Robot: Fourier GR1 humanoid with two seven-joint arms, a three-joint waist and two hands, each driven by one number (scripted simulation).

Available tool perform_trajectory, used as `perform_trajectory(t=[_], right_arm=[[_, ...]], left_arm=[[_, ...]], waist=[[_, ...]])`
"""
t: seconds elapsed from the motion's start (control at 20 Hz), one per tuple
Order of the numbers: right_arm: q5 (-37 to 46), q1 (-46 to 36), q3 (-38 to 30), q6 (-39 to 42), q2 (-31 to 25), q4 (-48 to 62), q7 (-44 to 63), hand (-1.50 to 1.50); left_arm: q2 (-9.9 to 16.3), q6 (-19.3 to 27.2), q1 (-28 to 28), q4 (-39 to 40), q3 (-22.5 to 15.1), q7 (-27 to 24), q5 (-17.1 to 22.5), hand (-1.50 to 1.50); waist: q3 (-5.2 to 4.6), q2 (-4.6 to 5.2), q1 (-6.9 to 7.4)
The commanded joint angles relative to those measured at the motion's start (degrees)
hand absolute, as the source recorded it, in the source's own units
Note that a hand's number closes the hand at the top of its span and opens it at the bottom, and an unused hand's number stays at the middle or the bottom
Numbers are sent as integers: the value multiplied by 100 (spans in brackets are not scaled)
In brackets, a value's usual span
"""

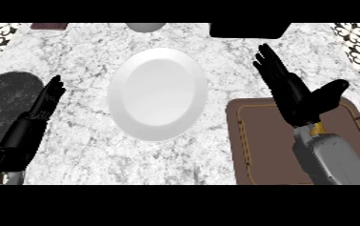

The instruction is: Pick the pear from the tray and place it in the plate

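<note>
Plate [157, 93] lies on counter [84, 53] betw. the two hands, left of right hand [299, 98] and right of left hand [42, 107]. Tray [271, 144] sits under right hand and its forearm, just right of plate, not touching it. Beyond right hand's fingertips, at counter's far edge, is a boxy obj. [249, 29]; farther left along that edge, beyond plate, a round obj. [145, 26], and a flat one [49, 26] beyond left hand.

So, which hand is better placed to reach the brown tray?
The right hand: it is open, right over the brown rectangular tray. The left hand rests open left of the white oval plate. A bit of the pear shows at the right wrist.
</note>
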Motion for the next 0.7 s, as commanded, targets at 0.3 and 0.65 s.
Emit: perform_trajectory(t=[0.3, 0.65], right_arm=[[2525, -74, 48, -1368, -1668, 1370, 357, 150], [3814, 396, -113, -4876, 232, 1537, -813, -150]], left_arm=[[-440, 56, 69, 532, 45, 56, 173, 0], [-966, 138, -163, 1065, -121, 131, 175, 0]], waist=[[-179, 112, -148], [142, -65, -97]])
